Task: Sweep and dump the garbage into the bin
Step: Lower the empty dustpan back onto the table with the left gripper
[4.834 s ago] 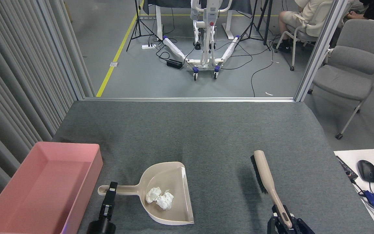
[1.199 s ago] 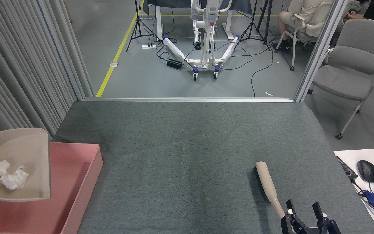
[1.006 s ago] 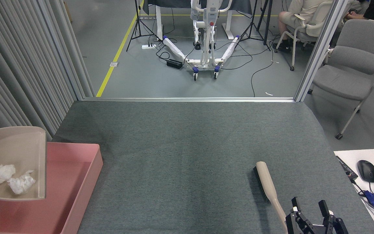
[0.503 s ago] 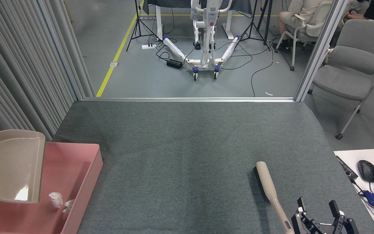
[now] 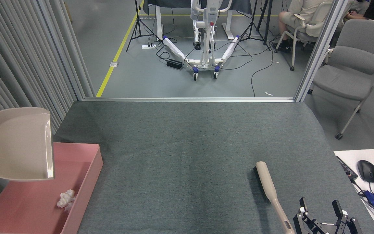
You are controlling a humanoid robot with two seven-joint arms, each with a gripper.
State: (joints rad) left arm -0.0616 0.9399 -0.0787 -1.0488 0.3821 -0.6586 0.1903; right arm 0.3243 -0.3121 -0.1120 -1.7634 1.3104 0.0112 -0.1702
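The garbage (image 5: 66, 198), a small crumpled white tissue wad, lies on the floor of the pink bin (image 5: 28, 209) at the table's front left corner, near the bin's right wall. An empty beige dustpan (image 5: 16, 144) hangs tilted in the air over the bin's far end, and its handle runs out of view to the left. My left gripper is out of view. My right gripper (image 5: 320, 208) is open at the bottom right, nothing between its fingers. A beige brush (image 5: 269, 191) lies on the grey mat just left of it.
The grey mat-covered table (image 5: 187, 146) stretches from the bin to the brush. Grey slatted panels (image 5: 18, 65) stand along the left. A white desk (image 5: 349, 156) with a mouse (image 5: 367, 170) sits at the right edge, and a grey chair (image 5: 352, 65) beyond it.
The dustpan tipped over the bin and the tissue slid out into it; the pan has since risen, empty. My right gripper let go of the brush and drew back to the right.
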